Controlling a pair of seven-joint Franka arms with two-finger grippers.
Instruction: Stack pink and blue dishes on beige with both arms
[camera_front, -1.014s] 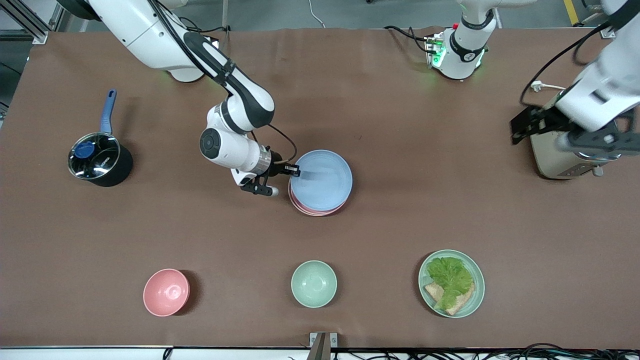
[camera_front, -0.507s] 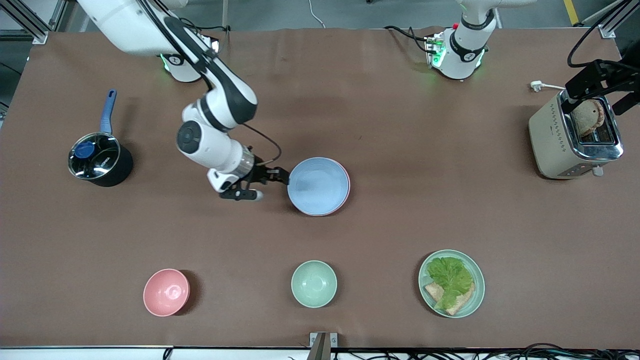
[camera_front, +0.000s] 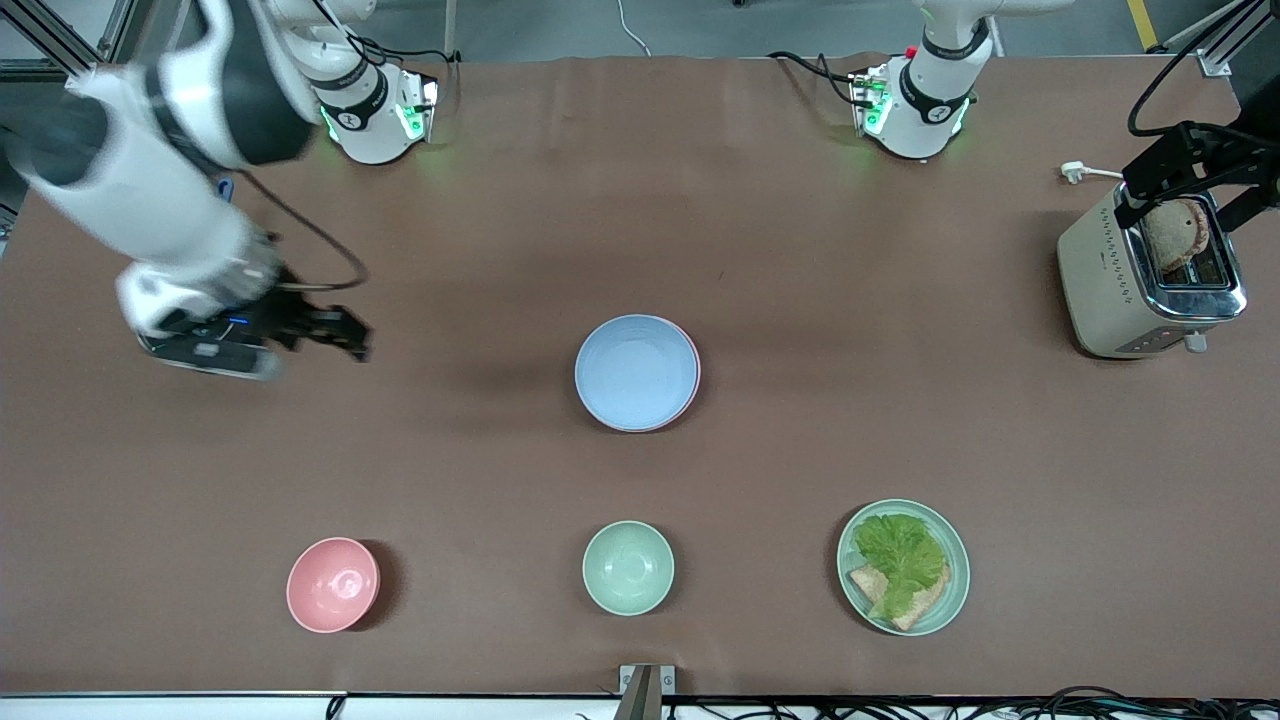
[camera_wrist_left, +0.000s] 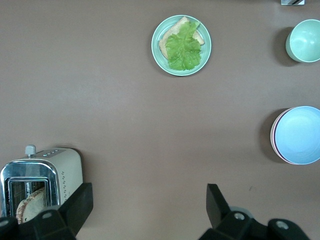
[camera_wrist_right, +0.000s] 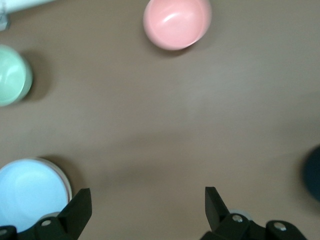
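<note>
In the middle of the table the light blue plate (camera_front: 636, 372) lies on top of a stack, and the pink plate (camera_front: 696, 375) shows only as a thin rim under it. No beige plate is visible; anything below the pink one is hidden. The left wrist view shows the blue plate (camera_wrist_left: 299, 135) with the pink plate's rim (camera_wrist_left: 273, 135). My right gripper (camera_front: 345, 335) hangs open and empty over the table toward the right arm's end, well clear of the stack; its wrist view shows the gripper (camera_wrist_right: 146, 200) beside the blue plate (camera_wrist_right: 30, 192). My left gripper (camera_front: 1195, 185) is open over the toaster, as the wrist view of the gripper (camera_wrist_left: 150, 197) shows.
A beige toaster (camera_front: 1130, 290) holding bread stands at the left arm's end. Nearer the camera are a pink bowl (camera_front: 333, 585), a mint-green bowl (camera_front: 628, 567) and a green plate (camera_front: 958, 590) with lettuce and bread. The right arm covers a dark pot (camera_wrist_right: 312, 172).
My right gripper let go of the blue plate, which settled flat on the stack, and swung away toward the pot. The left gripper rose off the toaster.
</note>
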